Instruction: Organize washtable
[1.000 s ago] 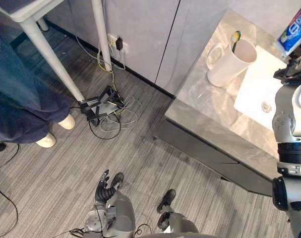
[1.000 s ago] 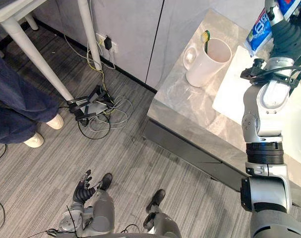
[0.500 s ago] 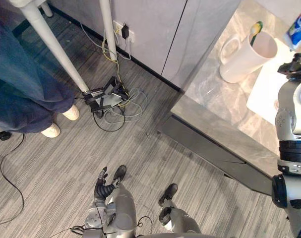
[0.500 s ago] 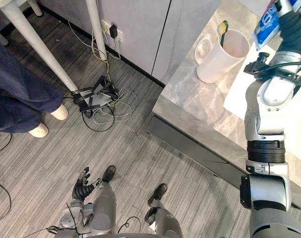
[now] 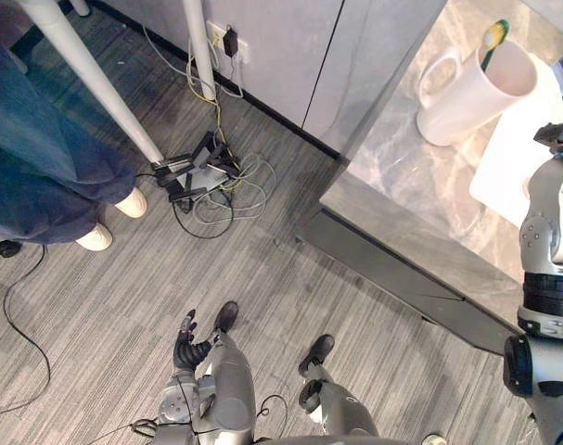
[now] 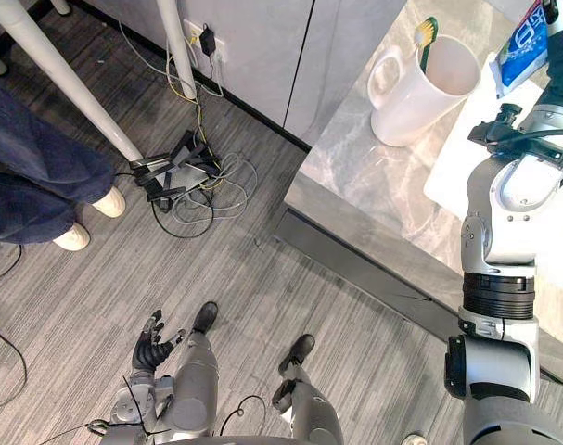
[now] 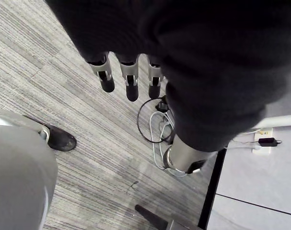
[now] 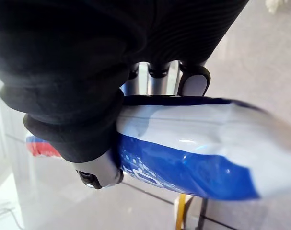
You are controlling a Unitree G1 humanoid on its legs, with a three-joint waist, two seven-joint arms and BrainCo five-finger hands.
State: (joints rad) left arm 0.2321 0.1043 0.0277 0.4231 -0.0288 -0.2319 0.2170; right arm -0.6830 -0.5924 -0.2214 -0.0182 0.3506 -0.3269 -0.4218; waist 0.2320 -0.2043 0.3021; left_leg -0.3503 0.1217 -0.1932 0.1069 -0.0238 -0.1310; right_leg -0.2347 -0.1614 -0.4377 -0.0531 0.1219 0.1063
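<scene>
Tube (image 8: 183, 158) is being gripped in the right hand's (image 8: 83, 139) curled fingers (image 8: 195, 80) near the mug (image 6: 415, 93); the left hand (image 5: 190, 349) is hanging with fingers loose.

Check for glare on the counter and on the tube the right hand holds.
Right eye view: a soft pale sheen on the marble counter beside the white mug, nothing hidden by it. Right wrist view: one small bright highlight on the toothpaste tube gripped by the right hand; the rest of the tube is evenly lit.

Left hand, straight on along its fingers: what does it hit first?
Most likely the floor. The left hand hangs low at the robot's side, fingers aimed down at bare carpet, with nothing visible between. Depth is unclear.
</scene>
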